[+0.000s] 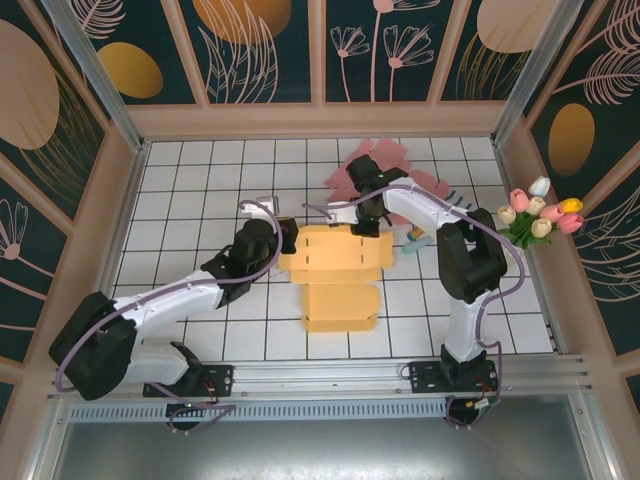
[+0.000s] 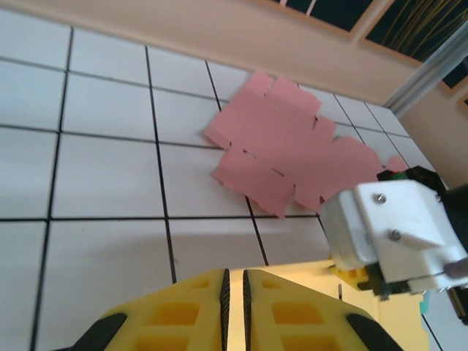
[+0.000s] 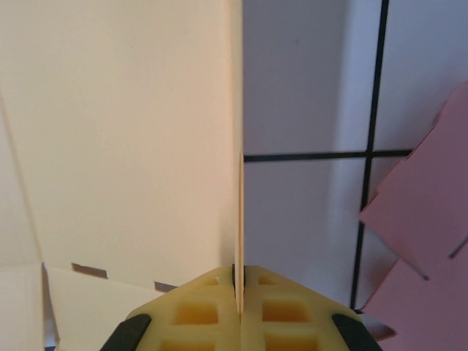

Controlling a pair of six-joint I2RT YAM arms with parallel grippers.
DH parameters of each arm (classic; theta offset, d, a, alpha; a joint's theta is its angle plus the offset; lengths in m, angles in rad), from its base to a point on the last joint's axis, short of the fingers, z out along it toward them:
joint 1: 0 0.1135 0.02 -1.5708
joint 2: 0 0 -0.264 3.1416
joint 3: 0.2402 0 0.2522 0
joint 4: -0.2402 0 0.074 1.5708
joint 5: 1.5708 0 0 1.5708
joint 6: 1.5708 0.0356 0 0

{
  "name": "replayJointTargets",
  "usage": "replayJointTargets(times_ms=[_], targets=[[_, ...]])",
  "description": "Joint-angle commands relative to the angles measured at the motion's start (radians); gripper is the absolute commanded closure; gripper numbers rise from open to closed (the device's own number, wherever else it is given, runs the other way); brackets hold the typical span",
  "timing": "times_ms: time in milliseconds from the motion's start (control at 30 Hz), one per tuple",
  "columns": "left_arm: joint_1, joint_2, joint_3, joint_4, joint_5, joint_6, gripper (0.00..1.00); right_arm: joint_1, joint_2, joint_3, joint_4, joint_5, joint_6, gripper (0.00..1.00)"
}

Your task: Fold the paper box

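The pale yellow paper box (image 1: 340,262) lies partly folded in the middle of the tiled table, with one flap spread toward the near edge. My left gripper (image 1: 287,238) is at its left edge. In the left wrist view its fingers (image 2: 234,272) stand nearly together with nothing between them. My right gripper (image 1: 368,225) is at the box's far right corner. In the right wrist view it (image 3: 239,269) is shut on an upright panel seen edge-on, with the box's inner face (image 3: 124,131) to the left.
A flat pink cut-out sheet (image 1: 388,158) (image 2: 292,146) (image 3: 424,219) lies behind the box near the back wall. A bunch of tulips (image 1: 540,212) stands at the right wall. Wooden walls ring the table; the right arm's white wrist (image 2: 387,230) is close to my left gripper.
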Motion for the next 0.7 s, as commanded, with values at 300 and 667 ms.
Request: replayJointTargets(times_ms=[300,667], targets=[[0.035,0.245,0.026,0.225,0.152,-0.085,0.83,-0.089,-0.131,-0.201,0.131,-0.174,-0.038,1.00],[0.068,0.297,0.012,0.290,0.172,-0.108,0.87,-0.119,-0.249,-0.312,0.240,-0.250,-0.067,1.00]])
